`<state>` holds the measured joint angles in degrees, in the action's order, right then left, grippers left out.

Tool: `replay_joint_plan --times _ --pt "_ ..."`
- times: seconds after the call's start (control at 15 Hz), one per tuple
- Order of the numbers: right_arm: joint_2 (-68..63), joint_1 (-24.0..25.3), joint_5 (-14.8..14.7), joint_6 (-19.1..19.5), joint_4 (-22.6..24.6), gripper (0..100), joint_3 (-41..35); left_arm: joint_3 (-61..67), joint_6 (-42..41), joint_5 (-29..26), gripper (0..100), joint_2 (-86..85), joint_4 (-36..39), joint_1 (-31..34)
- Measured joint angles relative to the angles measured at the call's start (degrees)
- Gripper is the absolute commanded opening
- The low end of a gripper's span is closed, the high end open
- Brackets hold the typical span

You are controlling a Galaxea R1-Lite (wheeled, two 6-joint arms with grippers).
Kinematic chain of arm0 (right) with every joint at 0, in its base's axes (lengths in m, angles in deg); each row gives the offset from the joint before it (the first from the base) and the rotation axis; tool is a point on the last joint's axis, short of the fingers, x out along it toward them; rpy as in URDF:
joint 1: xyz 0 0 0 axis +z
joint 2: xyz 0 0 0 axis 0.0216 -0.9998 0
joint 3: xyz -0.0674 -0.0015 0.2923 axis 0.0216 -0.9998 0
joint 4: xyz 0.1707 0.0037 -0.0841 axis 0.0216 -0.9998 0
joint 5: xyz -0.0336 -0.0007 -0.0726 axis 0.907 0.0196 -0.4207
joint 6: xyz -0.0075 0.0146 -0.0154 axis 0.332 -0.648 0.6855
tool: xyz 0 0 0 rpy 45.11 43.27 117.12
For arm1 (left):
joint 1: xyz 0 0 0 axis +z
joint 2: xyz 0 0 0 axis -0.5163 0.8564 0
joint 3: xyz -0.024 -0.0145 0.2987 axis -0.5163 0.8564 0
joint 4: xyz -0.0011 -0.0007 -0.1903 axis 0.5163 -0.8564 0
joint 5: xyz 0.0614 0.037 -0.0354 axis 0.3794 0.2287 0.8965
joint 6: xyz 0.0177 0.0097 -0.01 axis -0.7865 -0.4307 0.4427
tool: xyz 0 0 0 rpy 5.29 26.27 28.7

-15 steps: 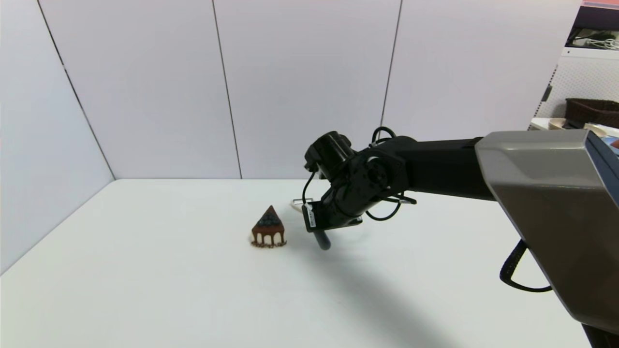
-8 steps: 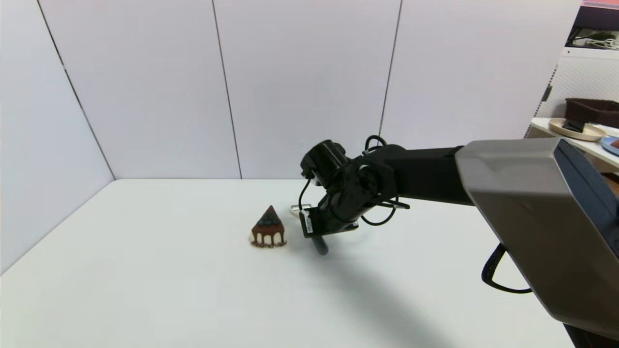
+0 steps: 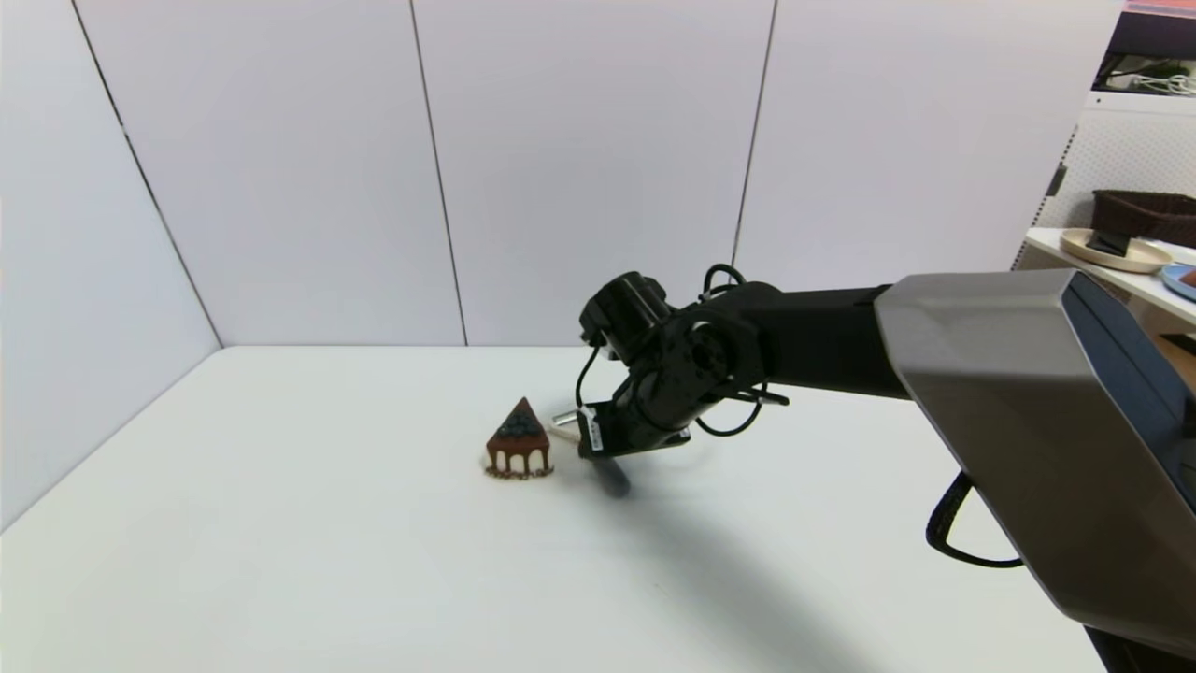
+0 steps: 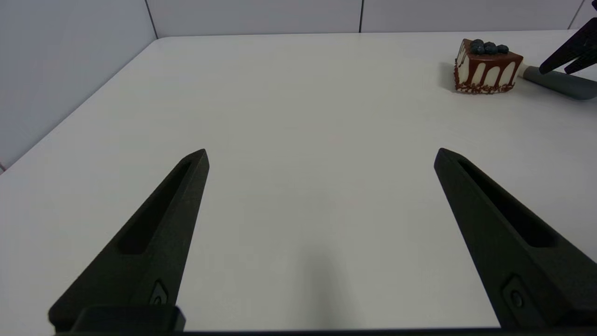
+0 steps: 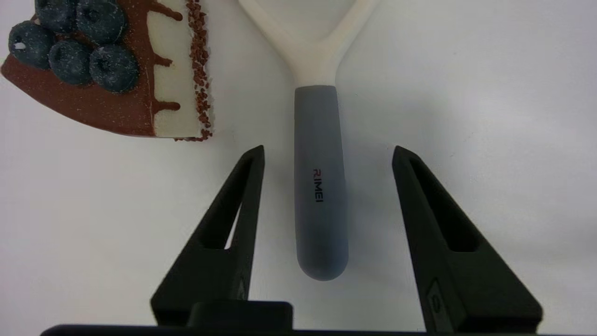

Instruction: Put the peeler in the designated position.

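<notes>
Here, the right gripper (image 5: 326, 154) hangs low over the white table (image 3: 308, 561) with its two black fingers (image 5: 233, 205) spread apart, one on each side of the peeler (image 5: 319, 186) and touching neither side of it. The peeler lies flat on the tabletop between them: its grey handle runs down the middle of the gap, with bare table showing on both sides, and its cream-white forked head reaches out past the fingertips. Just beside that head, to one side of the gripper, stands the chocolate cake slice (image 5: 107, 70), topped with blueberries; it is close to the peeler, not touching it. In the head view the right arm (image 3: 822, 336) reaches in over the table, its wrist covering most of the peeler. The left gripper (image 4: 322, 156) sits well apart from all this, its fingers wide open over bare table, holding nothing.
</notes>
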<state>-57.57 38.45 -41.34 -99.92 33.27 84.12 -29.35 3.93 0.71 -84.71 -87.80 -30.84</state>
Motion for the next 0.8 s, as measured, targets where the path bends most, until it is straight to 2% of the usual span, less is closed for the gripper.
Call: replay_joint_plan --times 0.2,0.53,0.73,0.8 --pt "2.3 -0.4 0.1 0.1 0.9 100 0.0 0.0 0.0 0.0 100 0.0 0.0 0.0" --pt "15.4 -2.3 0.4 1.6 0.9 100 -0.5 0.0 0.0 0.0 100 0.0 0.0 0.0" --pt "26.0 -4.4 1.2 5.5 0.9 100 -1.4 0.0 0.0 0.1 100 0.0 0.0 0.0" --pt "30.0 -5.7 2.5 7.8 0.8 100 -2.3 0.0 0.0 0.0 100 0.0 0.0 0.0"
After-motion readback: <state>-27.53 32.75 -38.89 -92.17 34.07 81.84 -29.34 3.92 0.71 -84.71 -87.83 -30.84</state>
